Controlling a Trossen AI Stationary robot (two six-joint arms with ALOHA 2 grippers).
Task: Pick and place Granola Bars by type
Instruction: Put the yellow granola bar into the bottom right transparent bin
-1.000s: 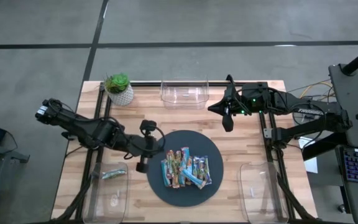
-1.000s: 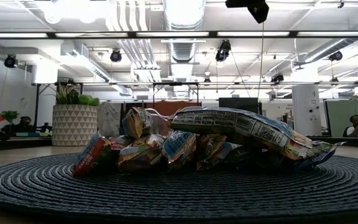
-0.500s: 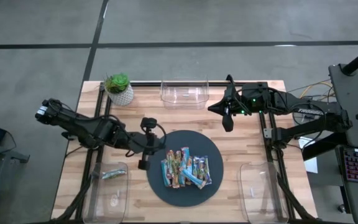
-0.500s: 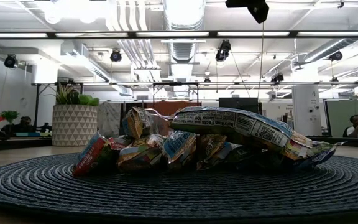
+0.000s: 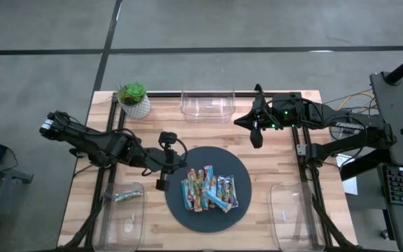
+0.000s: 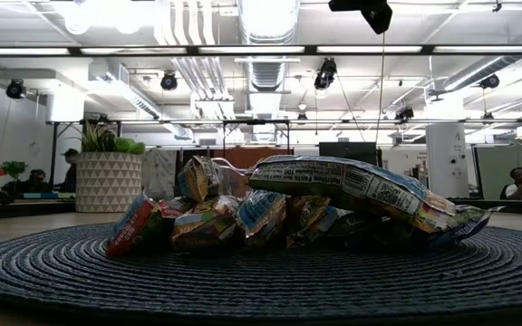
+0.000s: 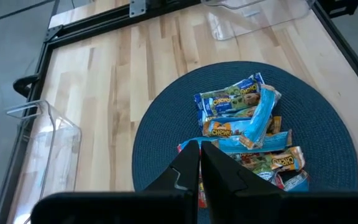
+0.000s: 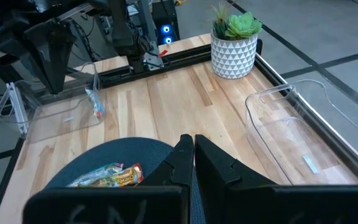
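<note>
Granola bars (image 5: 209, 190) lying heaped at the middle of the round dark mat (image 5: 240, 168) in the high view, most with long axes running toward and away from the table's near edge, one bright blue bar slanting across the right side; one lone bar (image 5: 127, 197) already sitting in the clear left bin (image 5: 107, 224). Left gripper (image 5: 161, 183) hovering just beside the mat's left rim, pile lying to its right, far nearer than the right gripper (image 5: 256, 137) parked near the rear bin (image 5: 207, 105).

Showing, in the low view, crinkled shiny wrappers (image 6: 270, 208) stacked loosely on ribbed woven matting, a potted plant (image 6: 109, 177) standing behind.

Looking, in the left wrist view, past clenched fingers (image 7: 189, 163) at blue and green foil bars (image 7: 244, 127) directly ahead, tips pointing at the pile's near edge; needing to spread before any grasp, judging from this.

Facing, in the right wrist view, across pale wood planks toward the pot, fingers (image 8: 184, 155) pressed together, a green bar (image 8: 107, 175) peeking out on the mat
</note>
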